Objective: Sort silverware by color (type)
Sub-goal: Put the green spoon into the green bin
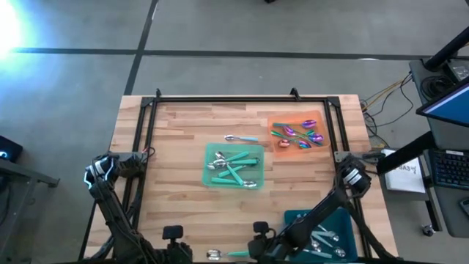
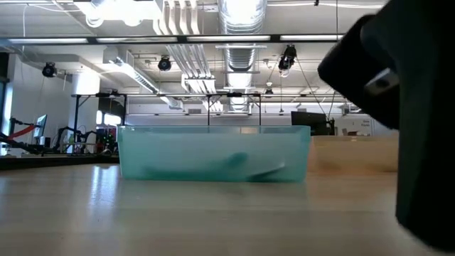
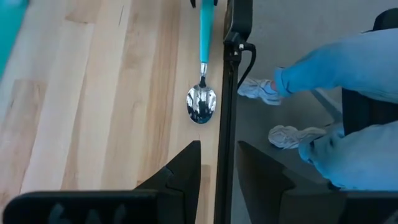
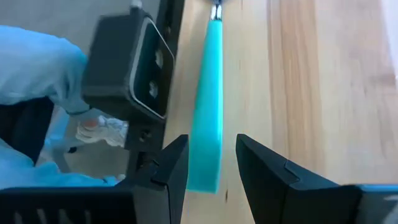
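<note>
Teal spoon handle (image 4: 208, 99) between right jaws.

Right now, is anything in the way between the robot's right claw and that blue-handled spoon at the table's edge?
No, nothing visible. The right gripper has its open fingers on either side of the spoon, whose teal handle lies on bare wood between them.

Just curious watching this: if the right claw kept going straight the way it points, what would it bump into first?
Probably the teal-handled spoon: its handle lies between the open fingers of the right claw, running straight ahead along the table edge.
</note>
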Tool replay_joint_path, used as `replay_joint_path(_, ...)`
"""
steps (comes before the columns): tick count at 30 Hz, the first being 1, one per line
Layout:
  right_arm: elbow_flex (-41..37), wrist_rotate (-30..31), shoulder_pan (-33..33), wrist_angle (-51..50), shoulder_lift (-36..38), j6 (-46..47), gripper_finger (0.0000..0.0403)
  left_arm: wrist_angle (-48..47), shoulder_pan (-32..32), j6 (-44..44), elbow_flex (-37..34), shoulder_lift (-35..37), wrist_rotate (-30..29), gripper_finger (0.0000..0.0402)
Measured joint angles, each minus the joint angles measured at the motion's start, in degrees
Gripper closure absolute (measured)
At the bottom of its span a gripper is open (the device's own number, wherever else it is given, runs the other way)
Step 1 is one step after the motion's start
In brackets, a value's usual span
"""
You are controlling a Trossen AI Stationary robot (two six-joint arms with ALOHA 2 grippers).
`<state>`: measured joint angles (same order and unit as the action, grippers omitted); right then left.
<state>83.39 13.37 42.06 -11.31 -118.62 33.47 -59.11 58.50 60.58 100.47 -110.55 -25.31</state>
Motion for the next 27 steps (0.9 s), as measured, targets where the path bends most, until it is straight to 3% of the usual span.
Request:
replay_joint_path(10,2.03,0.01,-0.43,-1.25,-3.7,-0.29,0.0283,-0.2,0.0,-0.12,0.0,0.01,0.16,0.0317)
replay_joint_path(16,2.02,-0.57,-2.22,-5.45,-3.41,0.2,0.0336,-0.22,0.02,-0.14,0.0,0.01,-0.42,0.0317)
replay_joint_path(27,1.64,-1.74,-7.26,-7.49,-1.07,-0.02,0.0336,0.05,-0.04,1.67,-0.37,0.01,-17.79,0.0317)
